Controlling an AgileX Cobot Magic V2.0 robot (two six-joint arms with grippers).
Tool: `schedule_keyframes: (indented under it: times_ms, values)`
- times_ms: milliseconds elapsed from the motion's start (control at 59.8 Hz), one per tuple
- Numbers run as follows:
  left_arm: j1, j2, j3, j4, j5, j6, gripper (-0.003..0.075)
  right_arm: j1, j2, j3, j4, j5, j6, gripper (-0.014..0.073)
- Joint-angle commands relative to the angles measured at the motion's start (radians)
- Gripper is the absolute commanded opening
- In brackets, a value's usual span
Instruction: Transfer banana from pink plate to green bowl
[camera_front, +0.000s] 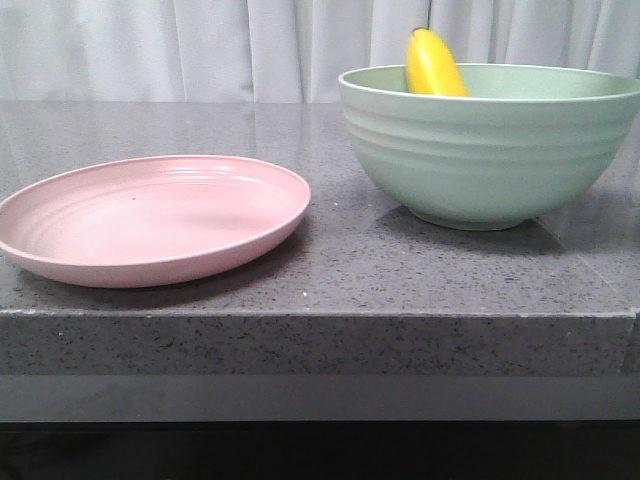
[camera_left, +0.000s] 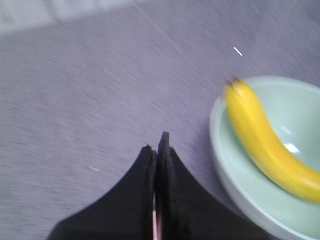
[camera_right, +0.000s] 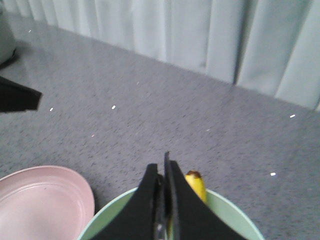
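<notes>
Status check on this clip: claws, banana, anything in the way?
Left claw shut, empty. Right claw shut, empty. Banana in green bowl; pink plate bare. Nothing in the way.

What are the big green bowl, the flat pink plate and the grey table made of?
The ridged mint-green bowl and the shallow pale pink plate look like matte moulded plastic or a fibre blend: even colour, soft sheen, though glazed ceramic can't be ruled out. The speckled grey tabletop looks like polished stone or quartz, since it is flecked and faintly mirrors the bowl.

Front camera sits low at table edge, facing the curtain (camera_front: 200, 45); both wrist cameras look down, sharing the green bowl (camera_front: 480, 150).
</notes>
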Motion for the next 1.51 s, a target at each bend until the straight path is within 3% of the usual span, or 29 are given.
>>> schedule_keyframes:
  times_ms: [0,234,653,870,1489]
  values:
    - [0.057,-0.127,0.031,0.002,-0.149,-0.016,-0.002,-0.004,-0.131,0.062,0.018,-0.16,-0.007,-0.0106]
    - [0.131,-0.485,0.413,0.002,-0.337,-0.016,-0.002,-0.004,-0.418,0.35,0.103,-0.237,-0.007,-0.0106]
    - [0.134,-1.079,0.895,-0.033,-0.305,-0.016,-0.002,-0.004,-0.906,0.674,0.178,-0.172,-0.006,-0.0106]
    - [0.134,-1.225,0.969,-0.035,-0.309,-0.016,-0.002,-0.004,-0.951,0.701,0.178,-0.166,-0.006,-0.0106]
    - [0.134,-1.229,0.984,-0.035,-0.322,-0.016,-0.002,-0.004,-0.951,0.701,0.178,-0.161,-0.006,-0.0106]
